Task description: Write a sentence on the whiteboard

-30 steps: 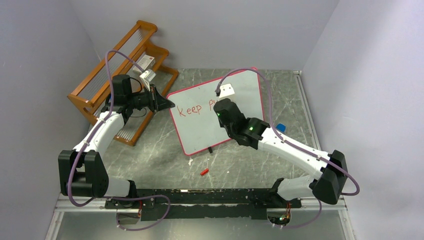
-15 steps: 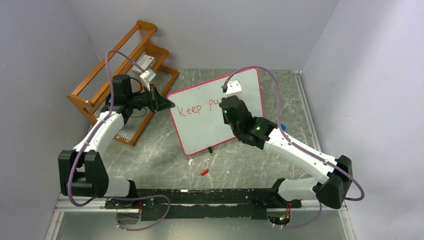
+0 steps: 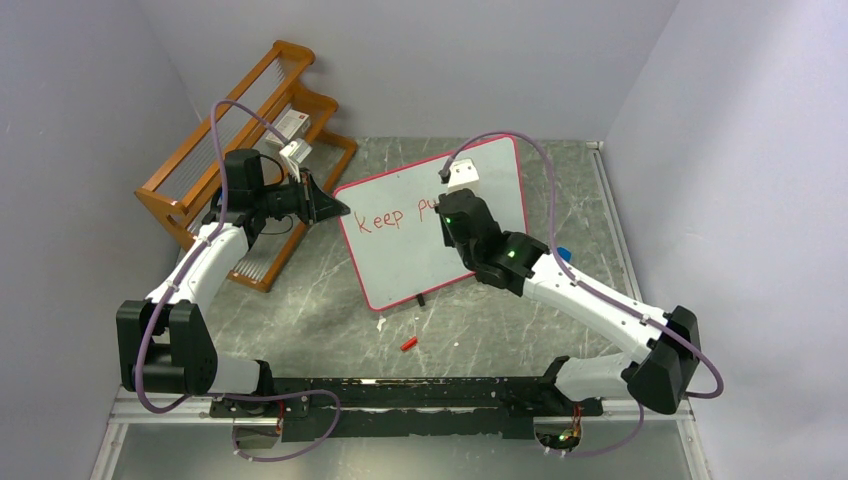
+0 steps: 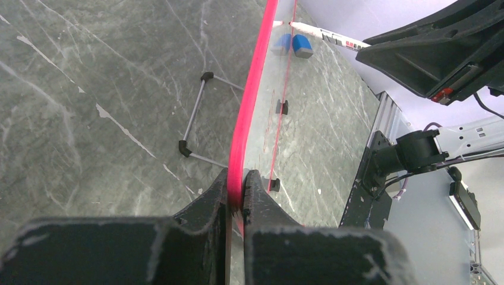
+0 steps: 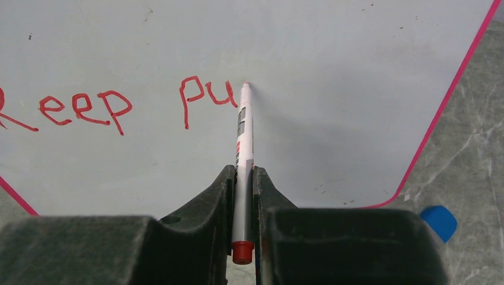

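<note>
The whiteboard (image 3: 400, 255) stands tilted mid-table on small black feet, with a pink-red frame. Red lettering (image 3: 392, 219) on it reads "Keep pu" in one line. In the right wrist view the lettering (image 5: 95, 107) shows on the board (image 5: 333, 71). My right gripper (image 5: 242, 175) is shut on a red marker (image 5: 244, 136) whose tip touches the board just right of the "u". My left gripper (image 4: 236, 189) is shut on the board's red frame (image 4: 252, 89) at its upper left edge (image 3: 336, 208).
A wooden rack (image 3: 240, 160) with white boxes stands at the back left. A red marker cap (image 3: 408, 343) lies on the table in front of the board. A blue object (image 3: 561, 254) lies right of the board, partly behind my right arm.
My right gripper moved right along the board, then slightly back left, with the marker in it. The left arm has not moved.
</note>
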`<state>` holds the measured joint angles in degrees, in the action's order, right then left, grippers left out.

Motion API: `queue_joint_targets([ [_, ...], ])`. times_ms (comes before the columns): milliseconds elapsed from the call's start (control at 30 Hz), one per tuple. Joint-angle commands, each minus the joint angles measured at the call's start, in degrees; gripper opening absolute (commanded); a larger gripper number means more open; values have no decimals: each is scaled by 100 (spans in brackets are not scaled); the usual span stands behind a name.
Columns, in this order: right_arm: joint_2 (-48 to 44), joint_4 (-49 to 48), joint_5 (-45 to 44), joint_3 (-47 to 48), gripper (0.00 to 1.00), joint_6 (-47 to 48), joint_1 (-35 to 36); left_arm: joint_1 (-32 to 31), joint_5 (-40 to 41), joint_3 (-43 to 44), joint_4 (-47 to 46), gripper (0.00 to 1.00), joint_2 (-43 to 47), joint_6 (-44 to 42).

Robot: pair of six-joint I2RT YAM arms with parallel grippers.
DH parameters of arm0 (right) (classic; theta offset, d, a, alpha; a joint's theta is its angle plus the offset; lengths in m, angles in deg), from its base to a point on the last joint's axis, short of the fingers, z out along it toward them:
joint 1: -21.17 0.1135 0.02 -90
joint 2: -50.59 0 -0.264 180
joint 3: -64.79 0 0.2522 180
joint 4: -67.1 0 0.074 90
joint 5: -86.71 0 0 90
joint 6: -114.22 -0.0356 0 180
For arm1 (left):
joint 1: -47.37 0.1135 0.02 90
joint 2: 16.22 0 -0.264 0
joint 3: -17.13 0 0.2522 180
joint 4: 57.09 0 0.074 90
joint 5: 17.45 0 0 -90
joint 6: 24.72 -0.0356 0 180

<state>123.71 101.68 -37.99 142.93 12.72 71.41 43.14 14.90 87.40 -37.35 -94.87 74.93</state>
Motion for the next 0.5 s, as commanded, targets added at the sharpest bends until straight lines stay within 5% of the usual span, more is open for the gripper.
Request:
queue_joint_targets([
  [0, 59, -129, 29, 53, 0, 20, -58, -148, 552, -90, 365, 5, -212, -663],
  [467, 120, -218, 35, 62, 0, 39, -102, -148, 542, -79, 367, 5, -221, -665],
])
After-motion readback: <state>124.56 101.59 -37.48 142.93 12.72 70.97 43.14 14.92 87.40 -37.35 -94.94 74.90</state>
